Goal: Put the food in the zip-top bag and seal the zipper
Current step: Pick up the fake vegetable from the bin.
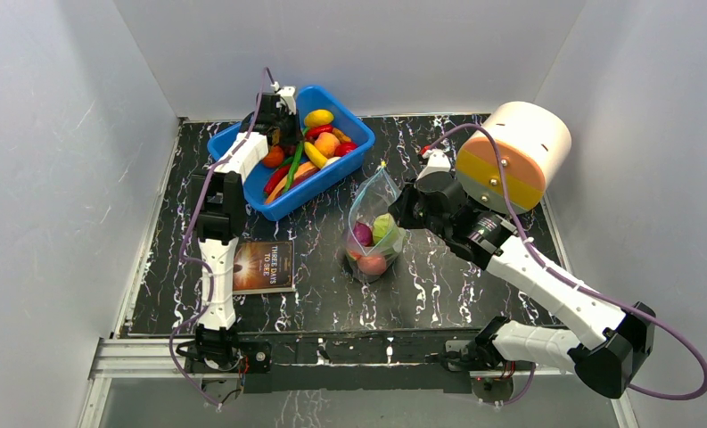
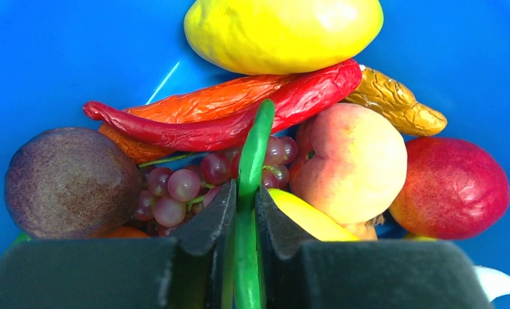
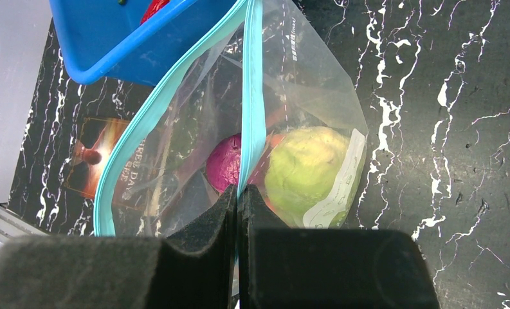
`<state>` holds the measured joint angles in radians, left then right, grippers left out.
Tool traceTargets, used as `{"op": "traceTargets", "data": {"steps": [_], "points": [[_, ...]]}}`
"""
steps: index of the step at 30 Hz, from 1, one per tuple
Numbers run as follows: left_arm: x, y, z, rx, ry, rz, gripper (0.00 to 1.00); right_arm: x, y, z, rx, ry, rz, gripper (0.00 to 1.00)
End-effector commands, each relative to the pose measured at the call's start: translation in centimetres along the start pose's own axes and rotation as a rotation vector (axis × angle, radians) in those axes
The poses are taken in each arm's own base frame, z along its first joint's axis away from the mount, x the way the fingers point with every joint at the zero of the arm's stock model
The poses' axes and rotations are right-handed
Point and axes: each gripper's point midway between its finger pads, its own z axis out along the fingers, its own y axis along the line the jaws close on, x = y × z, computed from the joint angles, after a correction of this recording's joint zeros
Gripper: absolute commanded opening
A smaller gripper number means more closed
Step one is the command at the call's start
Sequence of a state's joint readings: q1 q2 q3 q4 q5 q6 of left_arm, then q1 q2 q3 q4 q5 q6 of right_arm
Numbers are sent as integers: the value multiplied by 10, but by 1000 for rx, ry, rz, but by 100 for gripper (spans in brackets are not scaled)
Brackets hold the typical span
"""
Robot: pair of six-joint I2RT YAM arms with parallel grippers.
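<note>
My left gripper [image 2: 244, 203] is inside the blue bin [image 1: 242, 169], shut on a green bean [image 2: 252, 154] that runs up between its jaws. Around it lie grapes [image 2: 175, 190], a peach [image 2: 352, 161], a red chilli [image 2: 239, 122] and a yellow lemon [image 2: 281, 32]. My right gripper [image 3: 238, 196] is shut on one lip of the zip-top bag [image 1: 374, 227], on its blue-green zipper [image 3: 252, 96], holding the mouth open. The other lip [image 3: 149, 122] hangs free to the left. Inside the bag are a purple onion [image 3: 225, 164], a green cabbage [image 3: 303, 170] and a peach [image 1: 373, 264].
A book [image 1: 264, 266] lies on the black marbled table [image 1: 456, 285] left of the bag. A large round pink, orange and yellow container [image 1: 514, 153] stands at the back right. White walls enclose the table.
</note>
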<state>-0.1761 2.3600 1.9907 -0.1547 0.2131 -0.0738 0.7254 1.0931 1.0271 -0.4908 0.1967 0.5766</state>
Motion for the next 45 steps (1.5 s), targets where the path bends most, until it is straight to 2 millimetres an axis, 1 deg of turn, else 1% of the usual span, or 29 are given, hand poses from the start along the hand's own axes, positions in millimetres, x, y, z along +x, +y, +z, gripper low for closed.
{"op": "traceTargets", "data": {"steps": [1, 3, 8, 9, 13, 16, 22, 24, 27, 31, 36, 43, 45], "points": [[-26, -8, -6, 30, -59, 8, 5, -40, 19, -9, -53, -118, 12, 0], [-27, -10, -9, 33, -59, 6, 0, -39, 19, -9, -55, -116, 13, 0], [-40, -18, -28, 53, -87, -3, 0, -38, 20, -9, -60, -112, 20, 0], [-40, -20, -32, 54, -90, -7, 0, -38, 20, -10, -60, -113, 23, 0], [-54, -26, -57, 57, -157, -24, 0, -38, 19, -13, -61, -120, 29, 0], [-62, -32, -77, 59, -190, -32, 0, -34, 16, -12, -56, -119, 26, 0], [-70, -41, -116, 62, -216, -75, 0, -28, 15, -9, -59, -110, 46, 0], [-74, -48, -133, 76, -227, -93, 0, -27, 17, -9, -69, -102, 54, 0], [-71, -59, -153, 110, -235, -133, 0, -23, 19, -8, -81, -84, 70, 0], [-73, -80, -188, 194, -286, -182, 0, -20, 22, -11, -105, -77, 87, 0], [-71, -102, -229, 287, -336, -245, 0, -18, 23, -14, -118, -77, 112, 0], [-69, -132, -281, 432, -397, -334, 0, -15, 30, -14, -155, -63, 154, 0], [-70, -138, -291, 461, -410, -353, 0, -15, 33, -13, -167, -58, 170, 0]]}}
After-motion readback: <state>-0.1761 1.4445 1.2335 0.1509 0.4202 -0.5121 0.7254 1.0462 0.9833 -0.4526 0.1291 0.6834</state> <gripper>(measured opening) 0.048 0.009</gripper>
